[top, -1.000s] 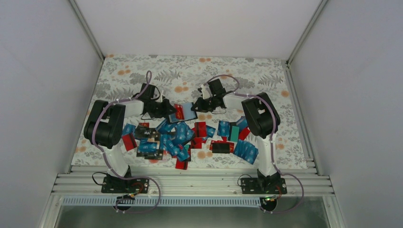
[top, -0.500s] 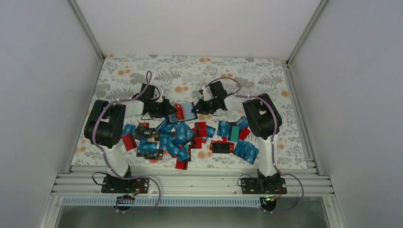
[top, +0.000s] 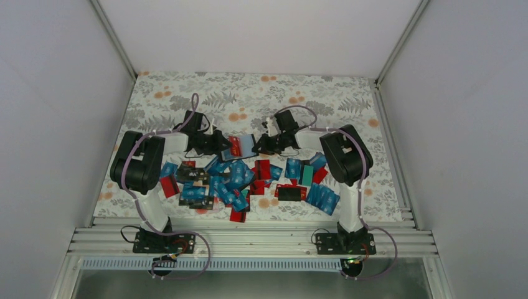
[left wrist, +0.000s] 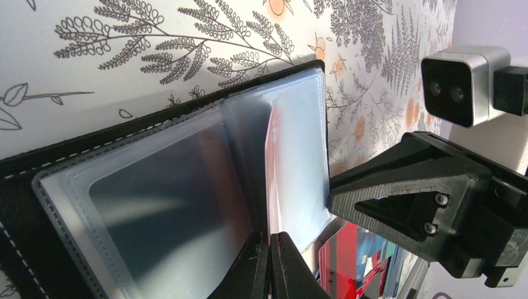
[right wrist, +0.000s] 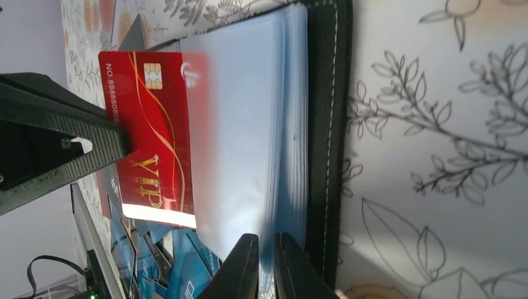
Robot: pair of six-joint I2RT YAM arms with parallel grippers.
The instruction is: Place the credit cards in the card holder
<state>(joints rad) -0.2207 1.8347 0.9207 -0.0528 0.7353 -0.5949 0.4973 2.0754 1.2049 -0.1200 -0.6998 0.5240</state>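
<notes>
- top external: the card holder (top: 248, 144) lies open on the floral table (top: 249, 93), grey-blue inner side up, between the two grippers.
- the left gripper (top: 219, 144) sits at the holder's left edge with a red card (top: 235, 147) at its tip; the right gripper (top: 260, 144) is at the holder's right edge.
- the loose credit cards (top: 236, 180) are heaped on the near side of the holder, mostly blue, some red and black.
- left wrist: the left gripper (left wrist: 269, 265) has its jaws pressed together on the red card (left wrist: 272, 162), seen edge-on and standing among the holder's clear sleeves (left wrist: 155, 187).
- the right gripper (left wrist: 348, 196) touches the outer sleeve edge on the holder's far side in this view.
- right wrist: the right gripper (right wrist: 266, 261) has its jaws at a narrow gap, pinching the stack of sleeves (right wrist: 249, 124) just inside the holder's black stitched cover (right wrist: 327, 124).
- the red card (right wrist: 152, 137), chip and "vip" print showing, is partly inside one sleeve; its outer half projects from the holder toward the left gripper (right wrist: 112, 146), which grips that edge.
- blue cards (right wrist: 155, 261) lie below the holder in this view.
</notes>
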